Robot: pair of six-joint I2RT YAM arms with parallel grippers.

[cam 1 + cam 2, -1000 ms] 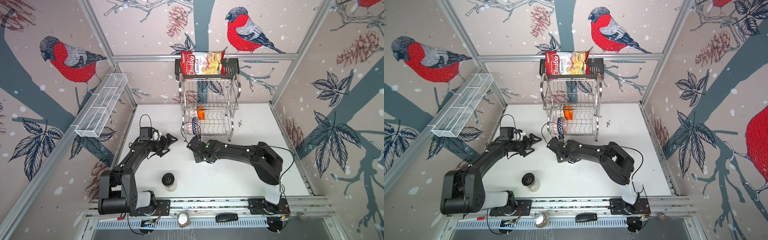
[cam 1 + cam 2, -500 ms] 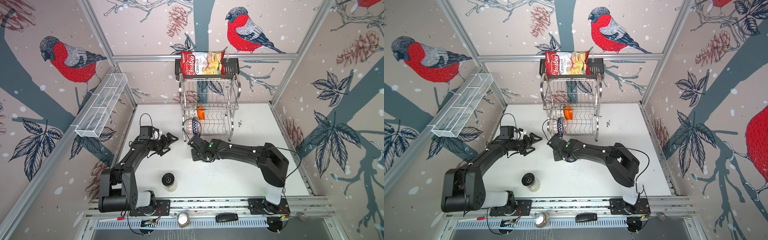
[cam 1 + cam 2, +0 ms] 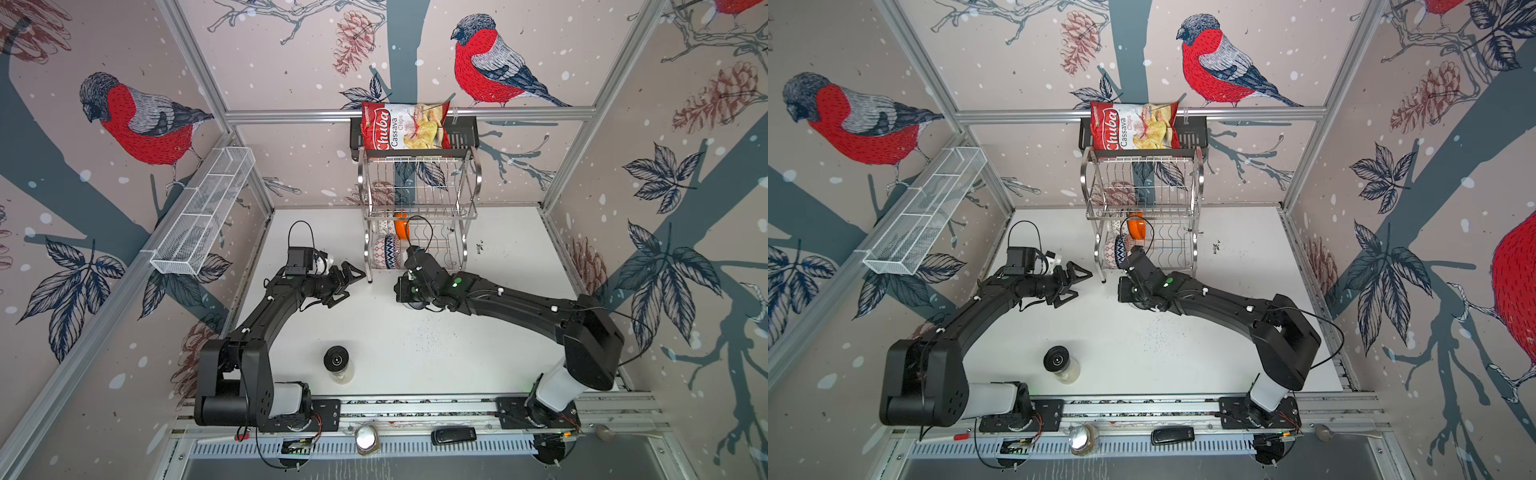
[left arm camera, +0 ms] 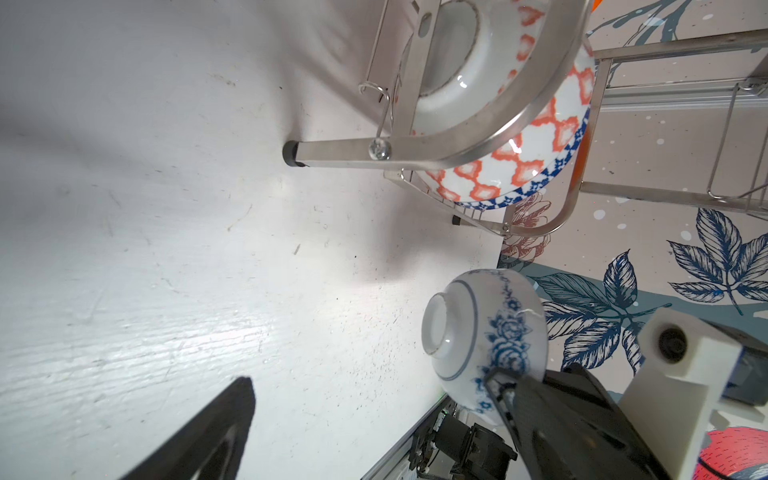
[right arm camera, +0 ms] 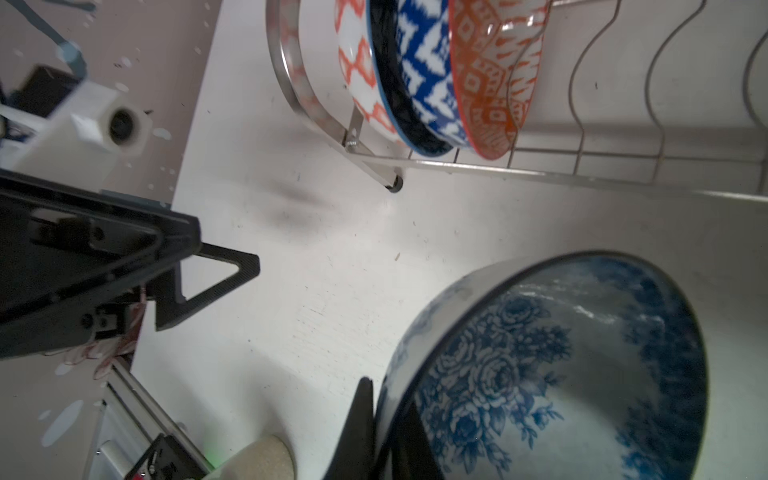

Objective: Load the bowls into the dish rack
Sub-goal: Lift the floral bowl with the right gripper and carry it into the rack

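— How many bowls are in?

— Five, as far as I can see, all on the lower tier of the dish rack (image 3: 440,217). A red-patterned bowl (image 5: 357,83), a blue zigzag bowl (image 5: 419,83) and an orange-patterned bowl (image 5: 486,83) stand on edge together at one end. A plain orange bowl (image 3: 400,224) and what looks like a dotted bowl (image 3: 383,226) sit behind them.

— And the sixth?

— The blue flowered bowl (image 5: 561,374) is held on its side in front of the rack, apparently clear of the surface (image 3: 457,365). The right jaws are closed on its rim, one inside and one outside. I'd judge it the last to load; nothing else is loose except a jar (image 3: 336,361).

— The left jaws?

— Wide open and empty, just beside the rack's front leg on that side.

— What has changed since a second ago?

— The right arm (image 3: 519,303) has stretched out. Its elbow has swung to the right and its wrist has crept a little nearer the rack. The left arm (image 3: 266,316) has barely moved, and the racked bowls sit as they did.
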